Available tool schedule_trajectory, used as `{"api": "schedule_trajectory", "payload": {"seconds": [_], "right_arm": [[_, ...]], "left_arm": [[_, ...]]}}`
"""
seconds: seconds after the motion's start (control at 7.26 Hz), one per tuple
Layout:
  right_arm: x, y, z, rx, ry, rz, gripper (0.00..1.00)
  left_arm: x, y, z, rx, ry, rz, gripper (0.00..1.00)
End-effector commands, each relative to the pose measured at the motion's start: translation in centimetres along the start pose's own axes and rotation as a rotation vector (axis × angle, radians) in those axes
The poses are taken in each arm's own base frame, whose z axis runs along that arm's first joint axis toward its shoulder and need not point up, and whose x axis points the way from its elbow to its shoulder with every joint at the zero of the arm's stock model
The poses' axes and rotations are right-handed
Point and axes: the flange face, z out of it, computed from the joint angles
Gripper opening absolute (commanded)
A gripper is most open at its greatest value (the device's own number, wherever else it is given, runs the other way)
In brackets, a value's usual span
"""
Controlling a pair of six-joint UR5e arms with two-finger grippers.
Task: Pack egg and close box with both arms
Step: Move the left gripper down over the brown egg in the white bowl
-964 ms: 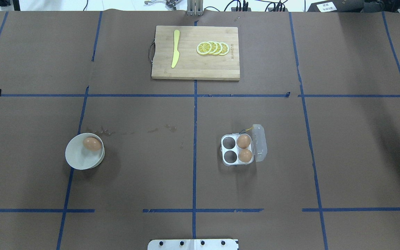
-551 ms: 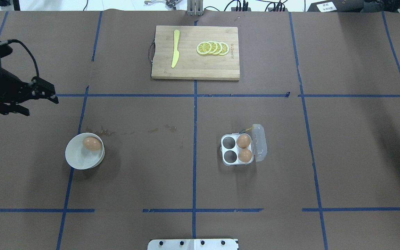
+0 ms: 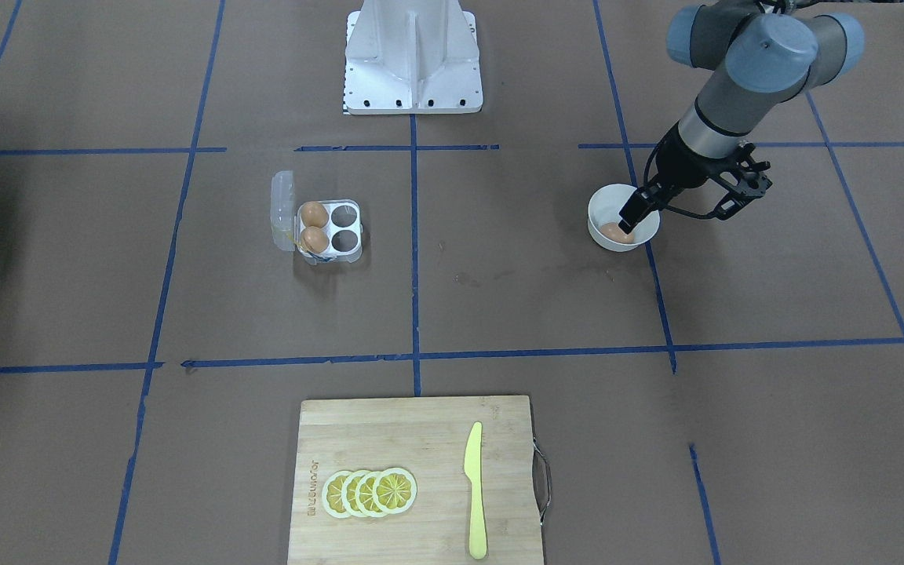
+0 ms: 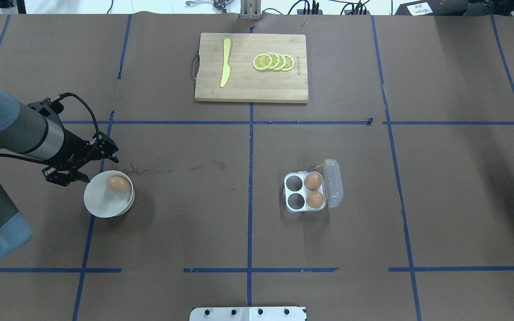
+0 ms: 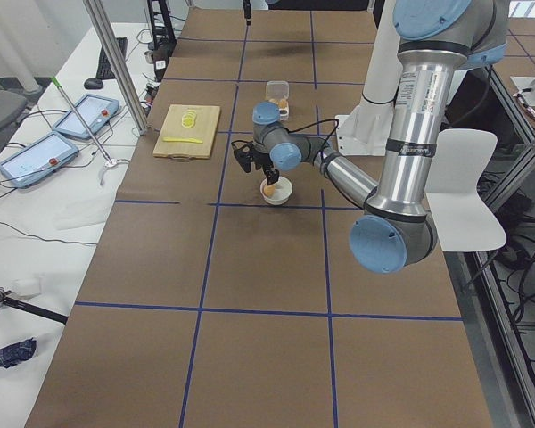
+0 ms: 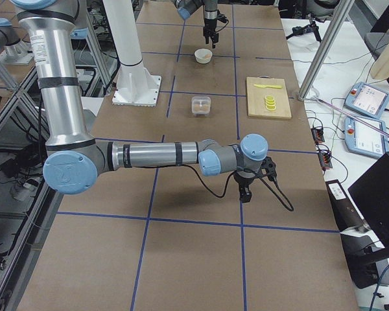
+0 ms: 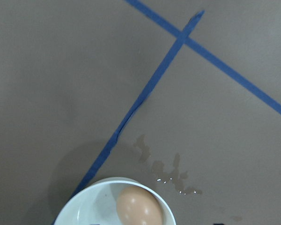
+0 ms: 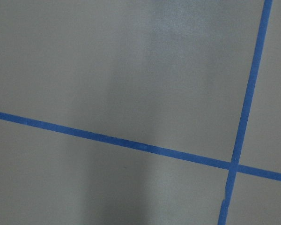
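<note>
The egg (image 4: 118,184), smooth, matte and orange-brown, lies in a round, glossy white bowl (image 4: 94,203) toward the bench's (image 4: 440,200) left edge. The bench is covered in dull brown paper crossed by blue tape lines, with a few shiny wet-looking stains (image 7: 164,164) just beside the bowl. The left gripper (image 4: 101,168), a black open frame on a grey metal arm with light-blue caps, hangs over the bowl's rim with its fingers spread wide and nothing between them. One finger reaches over the bowl close to the egg; contact cannot be told. The box (image 4: 304,192), square and of clear plastic, sits right of the bench's middle with its transparent lid (image 4: 333,183) swung open. Two like eggs (image 4: 313,181) fill the cells beside the lid, and the other two round cells are bare. The right gripper (image 6: 244,194) points down near the right edge; its fingers are wide open. At the far edge a rectangular wooden board (image 4: 250,89) carries a flat yellow knife (image 4: 225,62) and four overlapping lemon slices (image 4: 273,62). The mark printed on the board is too small to read.
</note>
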Motion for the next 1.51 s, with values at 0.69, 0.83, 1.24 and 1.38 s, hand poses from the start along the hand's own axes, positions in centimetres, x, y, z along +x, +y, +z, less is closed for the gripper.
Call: {"api": "schedule_trajectory", "payload": {"seconds": [0.69,0.83,1.24,1.38], "right_arm": [[-0.1,0.0,0.1,-0.002,-0.002,-0.001,1.0],[0.0,0.0,0.2,-0.004,-0.001,0.0,1.0],[0.0,0.0,0.2,-0.004,-0.001,0.0,1.0],[0.0,0.0,0.2,-0.004,-0.001,0.0,1.0]], "left_arm": [[-1.0,1.9,4.6,0.005,-0.07,-0.015,0.67],[-1.0,1.9,4.7,0.007,-0.07,-0.014,0.67],[-0.8,1.9,5.4,0.007,-0.079,-0.013,0.65],[-0.8,1.9,5.4,0.007,-0.079,-0.013,0.64]]}}
